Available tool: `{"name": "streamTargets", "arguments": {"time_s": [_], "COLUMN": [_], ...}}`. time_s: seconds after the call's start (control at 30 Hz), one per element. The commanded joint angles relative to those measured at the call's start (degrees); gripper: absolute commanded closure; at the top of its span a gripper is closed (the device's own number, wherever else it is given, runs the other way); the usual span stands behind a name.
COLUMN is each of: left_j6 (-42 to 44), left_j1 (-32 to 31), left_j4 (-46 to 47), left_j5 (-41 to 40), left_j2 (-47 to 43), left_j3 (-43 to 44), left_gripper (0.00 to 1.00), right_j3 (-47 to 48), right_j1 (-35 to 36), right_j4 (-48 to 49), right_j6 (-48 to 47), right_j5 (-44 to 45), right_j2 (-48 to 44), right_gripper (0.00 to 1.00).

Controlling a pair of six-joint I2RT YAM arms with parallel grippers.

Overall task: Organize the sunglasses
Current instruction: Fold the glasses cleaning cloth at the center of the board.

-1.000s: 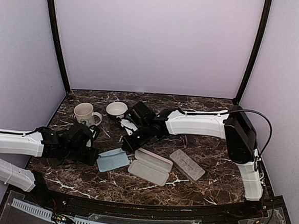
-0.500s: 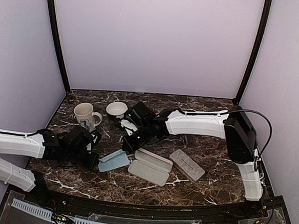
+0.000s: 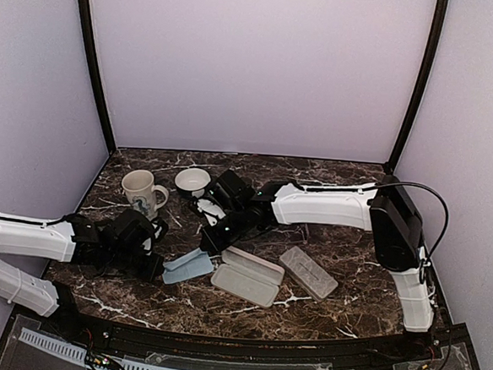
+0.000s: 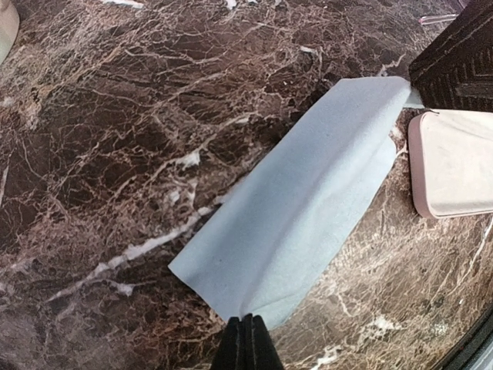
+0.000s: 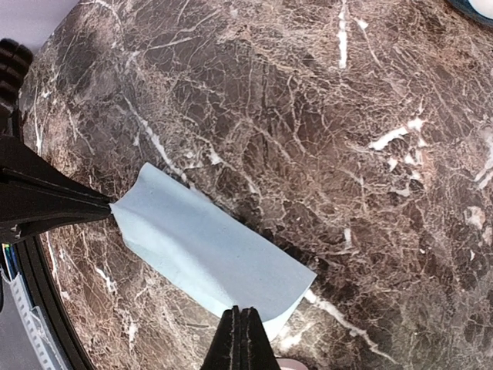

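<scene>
Our left fingers (image 4: 236, 351) clamp one end of the blue cloth (image 4: 308, 208). Our right fingers (image 5: 229, 343) clamp the other.

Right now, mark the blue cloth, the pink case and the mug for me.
blue cloth (image 4: 300, 208): left wrist view, middle of the sheet.
pink case (image 4: 462, 162): left wrist view, its flat top face.
mug (image 3: 141, 193): top external view, its outer wall.

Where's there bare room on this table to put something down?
Bare marble: the back strip behind the right arm, and the near edge before the pale case and grey case. Crowded left-middle: mug, bowl, and cloth pinched by left gripper and right gripper.
</scene>
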Motion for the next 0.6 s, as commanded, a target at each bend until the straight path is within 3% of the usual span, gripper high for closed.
{"name": "streamTargets", "arguments": {"time_s": [0.0, 0.57], "left_j6": [0.9, 0.6], "left_j1": [-0.1, -0.2], "left_j4": [1.2, 2.2], "left_j5": [0.4, 0.2], "left_j2": [0.1, -2.7], "left_j3": [-1.3, -2.9], "left_gripper": [1.0, 1.0], "right_j3": [-0.5, 0.5], "right_j1": [1.4, 2.9], "right_j4": [-6.3, -7.0], "right_j6": [1.6, 2.4], "right_j5": [1.3, 5.6], "right_j2": [1.2, -0.7], "right_gripper": [1.0, 1.0]}}
